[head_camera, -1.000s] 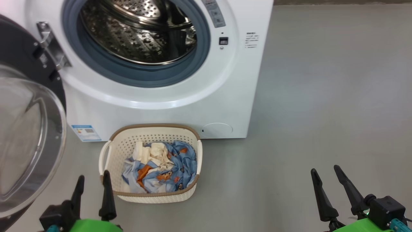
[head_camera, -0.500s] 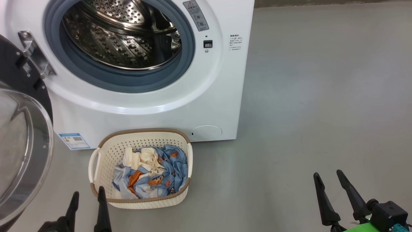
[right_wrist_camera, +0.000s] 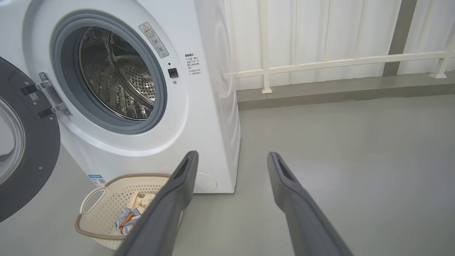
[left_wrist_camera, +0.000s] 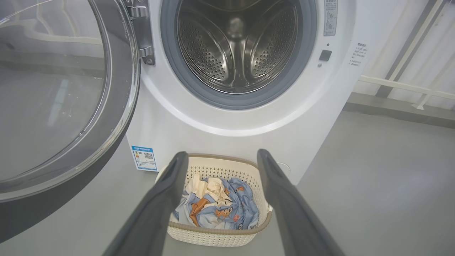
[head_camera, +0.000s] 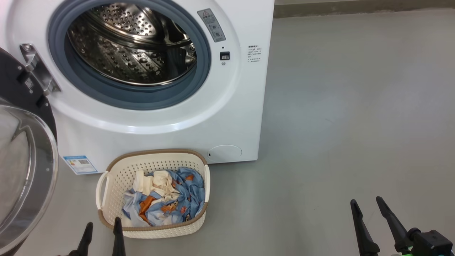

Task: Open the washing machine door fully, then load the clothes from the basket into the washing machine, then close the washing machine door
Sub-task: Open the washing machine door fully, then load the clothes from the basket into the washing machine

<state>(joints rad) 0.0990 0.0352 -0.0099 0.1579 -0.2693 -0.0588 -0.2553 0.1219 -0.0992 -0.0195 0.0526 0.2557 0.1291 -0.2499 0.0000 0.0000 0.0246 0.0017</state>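
Note:
The washing machine [head_camera: 170, 131] stands with its steel drum [head_camera: 131, 46] exposed. The washing machine door [head_camera: 25, 177], black-rimmed with a clear glass bowl, hangs swung out at the left on its hinge [head_camera: 37, 69]. On the floor against the machine's front sits the basket [head_camera: 153, 153], holding the clothes [head_camera: 167, 201] in blue print and cream. My left gripper [head_camera: 103, 224] is open just before the basket's near left corner, and the left wrist view shows its fingers framing the clothes [left_wrist_camera: 220, 206]. My right gripper [head_camera: 366, 201] is open over bare floor, far to the right of the basket.
Grey floor [head_camera: 355, 106] stretches wide to the right of the machine. In the right wrist view a low curb [right_wrist_camera: 337, 90] and a white railing [right_wrist_camera: 320, 64] run behind it. A blue label [head_camera: 80, 164] marks the machine's lower left front.
The head camera has moved, so the whole picture has shifted left and down and both grippers show lower in it. Both grippers stay open; door, basket and clothes have not moved.

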